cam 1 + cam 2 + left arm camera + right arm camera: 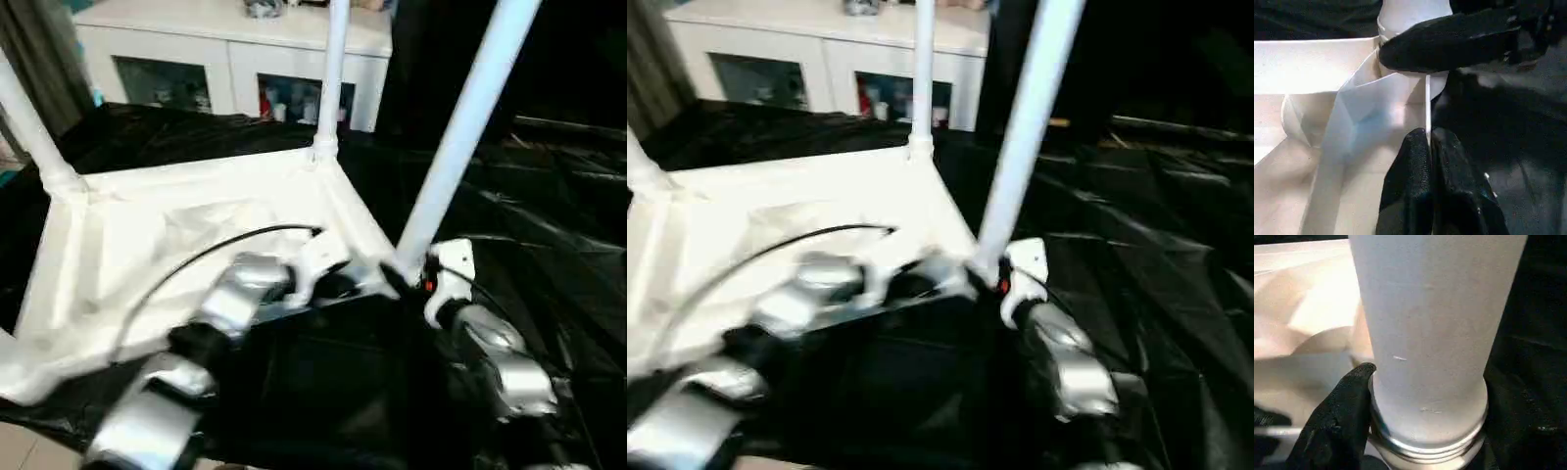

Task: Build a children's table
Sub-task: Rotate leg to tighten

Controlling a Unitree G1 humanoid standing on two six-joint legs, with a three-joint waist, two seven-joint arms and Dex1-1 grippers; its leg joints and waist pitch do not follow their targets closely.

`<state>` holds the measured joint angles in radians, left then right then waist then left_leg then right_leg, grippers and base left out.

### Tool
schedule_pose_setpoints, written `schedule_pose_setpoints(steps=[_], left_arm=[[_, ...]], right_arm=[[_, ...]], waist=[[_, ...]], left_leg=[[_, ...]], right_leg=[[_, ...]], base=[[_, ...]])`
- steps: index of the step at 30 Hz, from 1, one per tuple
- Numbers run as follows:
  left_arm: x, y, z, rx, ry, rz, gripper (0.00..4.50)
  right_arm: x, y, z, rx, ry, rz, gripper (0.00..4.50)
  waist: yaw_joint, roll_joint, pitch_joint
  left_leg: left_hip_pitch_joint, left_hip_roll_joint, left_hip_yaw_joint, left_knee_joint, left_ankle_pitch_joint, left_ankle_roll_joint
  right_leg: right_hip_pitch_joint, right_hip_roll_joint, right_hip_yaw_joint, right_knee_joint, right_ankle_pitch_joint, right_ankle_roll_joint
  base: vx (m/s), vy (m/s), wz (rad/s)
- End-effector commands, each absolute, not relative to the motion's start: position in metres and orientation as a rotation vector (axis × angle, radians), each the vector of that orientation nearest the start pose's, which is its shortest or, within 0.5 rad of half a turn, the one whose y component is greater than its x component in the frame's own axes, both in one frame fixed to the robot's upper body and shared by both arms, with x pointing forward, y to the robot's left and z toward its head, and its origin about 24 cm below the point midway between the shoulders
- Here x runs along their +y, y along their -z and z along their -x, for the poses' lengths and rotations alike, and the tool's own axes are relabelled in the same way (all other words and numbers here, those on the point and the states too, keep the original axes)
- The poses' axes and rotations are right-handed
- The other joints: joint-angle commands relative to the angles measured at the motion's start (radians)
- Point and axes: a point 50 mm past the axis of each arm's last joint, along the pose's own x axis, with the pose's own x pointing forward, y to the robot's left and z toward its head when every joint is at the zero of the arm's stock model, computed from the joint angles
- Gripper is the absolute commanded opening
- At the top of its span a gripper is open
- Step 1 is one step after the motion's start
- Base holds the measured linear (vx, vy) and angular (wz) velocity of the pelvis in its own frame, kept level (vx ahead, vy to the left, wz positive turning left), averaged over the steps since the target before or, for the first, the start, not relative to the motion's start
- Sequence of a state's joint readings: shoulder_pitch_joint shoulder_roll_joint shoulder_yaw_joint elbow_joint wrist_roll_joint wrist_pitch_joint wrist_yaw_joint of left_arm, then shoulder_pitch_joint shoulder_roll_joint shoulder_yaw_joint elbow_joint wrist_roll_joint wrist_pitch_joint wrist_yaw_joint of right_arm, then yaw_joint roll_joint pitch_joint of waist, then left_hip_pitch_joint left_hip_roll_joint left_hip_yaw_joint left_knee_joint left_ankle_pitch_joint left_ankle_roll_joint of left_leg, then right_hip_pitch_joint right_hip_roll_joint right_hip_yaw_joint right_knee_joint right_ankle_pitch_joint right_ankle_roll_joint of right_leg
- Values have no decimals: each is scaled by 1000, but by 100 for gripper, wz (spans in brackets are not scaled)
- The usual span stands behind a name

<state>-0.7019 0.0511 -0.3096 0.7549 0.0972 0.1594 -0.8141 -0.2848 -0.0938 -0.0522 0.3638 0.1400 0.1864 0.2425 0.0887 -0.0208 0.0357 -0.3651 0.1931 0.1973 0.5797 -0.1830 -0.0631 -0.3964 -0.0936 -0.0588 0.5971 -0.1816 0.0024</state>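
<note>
key relation: near leg standing at near-right corner of upturned tabletop, base right between right gripper jaws; long axis rising from corner, leaning up and right in head views
nearer arm: right, at leg base; left gripper just beside, on tabletop rim at same corner
right jaws: spread around leg's base collar, one black finger against collar side, other side dark and hard to make out; looks like a grasp on leg low down, judged not certain
left jaws: clenched on thin white rim edge of tabletop, pinning it
right finger from left wrist: black finger lying across foot of leg, above corner socket
task thing place: children's table upside down on black-draped table, ribbed underside up, near edge toward robot
look: all white plastic, smooth tapered tube legs, ring collar at leg base, raised rim around underside
other legs: far leg upright in far corner socket; left leg up from far-left corner
seat of near leg: collar at socket mouth, full seating not readable
next move, judged: twist or press leg down along own axis while left holds top steady
risk, judged: top sliding on slick black cover if left pinch slips
background: white cabinet with glass doors behind
</note>
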Motion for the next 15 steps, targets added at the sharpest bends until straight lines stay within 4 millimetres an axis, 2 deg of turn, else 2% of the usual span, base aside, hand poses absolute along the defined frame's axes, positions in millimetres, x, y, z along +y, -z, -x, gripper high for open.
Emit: schedule_pose_setpoints(steps=[1,3,7,8,9,10,11,12,13,14,15], left_arm=[[37,-42,-336,360,984,-304,0],[32,-41,-336,351,980,-314,0],[32,-41,-335,351,984,-319,0],[35,-40,-335,349,997,-318,0],[35,-40,-335,349,997,-318,0],[36,-40,-335,342,1013,-316,0],[39,-40,-334,332,1039,-314,0],[41,-40,-333,327,1058,-313,0],[43,-40,-331,324,1081,-310,0],[45,-40,-330,317,1103,-310,0],[48,-40,-328,312,1135,-310,0]], right_arm=[[-137,-7,-298,319,-235,-147,277],[-129,-8,-301,319,-252,-133,277],[-122,-12,-301,288,-292,-140,277],[-123,-15,-301,266,-306,-173,312],[-123,-15,-301,266,-306,-173,312],[-125,-17,-300,254,-321,-189,347],[-127,-20,-300,241,-346,-187,349],[-130,-22,-299,237,-360,-178,360],[-134,-23,-298,235,-382,-166,360],[-137,-24,-297,236,-404,-156,388],[-141,-26,-294,239,-450,-135,388]], waist=[[-5,-6,-52],[-5,-5,-52],[-5,0,-51],[-6,-2,-51],[-6,4,-51],[-7,1,-52],[-7,7,-52],[-9,3,-52],[-9,3,-52],[-14,4,-53],[-15,2,-53]], left_leg=[[17,33,-16,-69,-232,6],[11,33,-18,-70,-215,17],[11,33,-18,-71,-222,26],[12,33,-17,-72,-232,25],[12,33,-18,-72,-236,24],[12,33,-18,-73,-240,22],[12,34,-19,-73,-242,23],[7,32,-20,-73,-242,33],[7,32,-20,-73,-242,33],[0,32,-21,-72,-226,42],[0,30,-21,-72,-218,46]], right_leg=[[33,-51,41,-80,-244,-171],[40,-52,39,-77,-229,-169],[39,-52,39,-80,-235,-161],[38,-51,39,-82,-248,-159],[38,-52,39,-82,-253,-158],[38,-52,39,-84,-257,-155],[39,-51,39,-84,-249,-157],[44,-51,38,-82,-239,-154],[44,-51,38,-82,-239,-154],[48,-52,37,-79,-233,-152],[49,-51,36,-81,-233,-151]], base=[[0,0,0],[0,0,0],[0,0,0],[0,0,0],[0,0,0],[0,0,0],[0,0,0],[0,0,0],[0,0,0],[0,0,0],[0,0,0]])
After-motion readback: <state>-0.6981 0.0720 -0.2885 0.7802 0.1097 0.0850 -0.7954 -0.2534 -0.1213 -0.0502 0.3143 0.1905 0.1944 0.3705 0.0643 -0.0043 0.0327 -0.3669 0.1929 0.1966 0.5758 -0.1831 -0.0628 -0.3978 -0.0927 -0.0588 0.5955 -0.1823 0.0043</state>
